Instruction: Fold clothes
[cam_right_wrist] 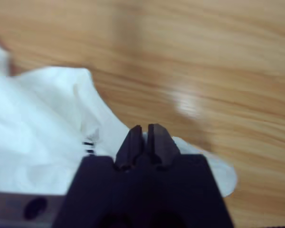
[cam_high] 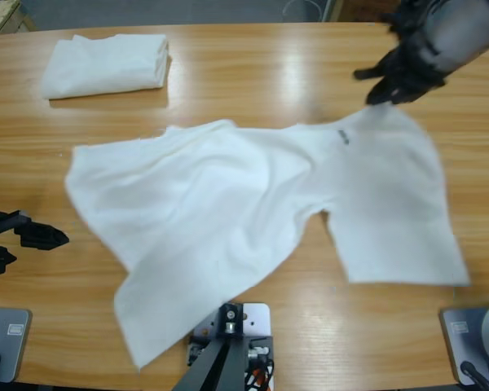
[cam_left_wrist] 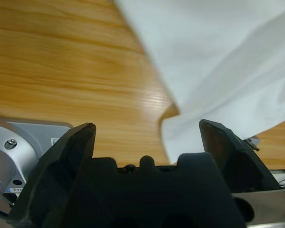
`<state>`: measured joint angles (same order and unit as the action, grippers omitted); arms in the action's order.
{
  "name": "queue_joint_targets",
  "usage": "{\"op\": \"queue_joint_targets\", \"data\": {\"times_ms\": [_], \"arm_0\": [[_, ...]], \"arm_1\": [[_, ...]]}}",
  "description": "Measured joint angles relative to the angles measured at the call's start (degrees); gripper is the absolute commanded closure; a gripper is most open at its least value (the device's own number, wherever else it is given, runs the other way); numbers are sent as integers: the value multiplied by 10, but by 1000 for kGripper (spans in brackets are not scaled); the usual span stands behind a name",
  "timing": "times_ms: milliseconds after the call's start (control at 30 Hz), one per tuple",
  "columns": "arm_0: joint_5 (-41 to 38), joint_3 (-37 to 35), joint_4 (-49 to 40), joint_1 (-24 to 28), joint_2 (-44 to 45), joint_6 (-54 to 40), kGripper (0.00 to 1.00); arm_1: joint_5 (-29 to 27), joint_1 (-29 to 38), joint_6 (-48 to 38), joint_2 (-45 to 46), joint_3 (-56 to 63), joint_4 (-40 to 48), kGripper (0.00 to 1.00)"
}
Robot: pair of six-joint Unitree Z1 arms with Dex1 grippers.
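Observation:
A white T-shirt (cam_high: 253, 212) lies crumpled and partly spread across the middle of the wooden table (cam_high: 269, 73), with small black lettering (cam_high: 342, 136) near its upper right edge. At the upper right my right gripper (cam_high: 376, 92) holds that edge lifted. In the right wrist view the same gripper (cam_right_wrist: 145, 130) is shut on the white cloth (cam_right_wrist: 47, 133), with the lettering (cam_right_wrist: 89, 145) just to its left. My left gripper (cam_high: 24, 244) sits at the table's left edge, apart from the shirt. In the left wrist view it (cam_left_wrist: 147, 127) stands open, holding nothing, with the shirt (cam_left_wrist: 218, 61) ahead.
A second white T-shirt (cam_high: 106, 65), folded into a neat stack, rests at the table's far left corner. Bare wood shows to the left of the spread shirt and along the far edge.

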<state>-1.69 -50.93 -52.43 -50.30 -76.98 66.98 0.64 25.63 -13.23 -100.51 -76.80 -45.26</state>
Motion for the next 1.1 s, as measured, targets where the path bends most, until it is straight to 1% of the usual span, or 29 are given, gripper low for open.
{"op": "queue_joint_targets", "data": {"times_ms": [100,200,300,367,400,433,500,633,767,833,1000,1100], "arm_0": [[0,3,10,0,0,0,151],[0,7,19,0,0,0,151],[0,11,21,0,0,0,153],[0,16,23,0,0,0,153],[0,17,25,0,0,0,154],[0,17,26,0,1,0,153],[0,18,27,0,2,0,155],[0,26,28,0,11,0,153],[0,37,28,0,21,3,154],[0,41,28,0,24,4,156],[0,45,29,0,30,6,152],[0,49,29,-1,44,13,152]], "arm_1": [[10,11,-22,74,1,-6,1000],[59,62,-55,131,0,-48,1000],[129,131,-92,148,32,-95,1000],[146,153,-101,145,89,-103,1000],[146,156,-103,143,114,-103,578],[142,156,-104,140,132,-103,14],[118,154,-117,137,149,-103,0],[47,152,-162,123,138,-110,0],[43,152,-156,117,74,-101,0],[43,152,-140,99,37,-100,0],[43,151,-89,9,-52,-100,0],[45,143,-67,-47,-76,-100,0]]}}
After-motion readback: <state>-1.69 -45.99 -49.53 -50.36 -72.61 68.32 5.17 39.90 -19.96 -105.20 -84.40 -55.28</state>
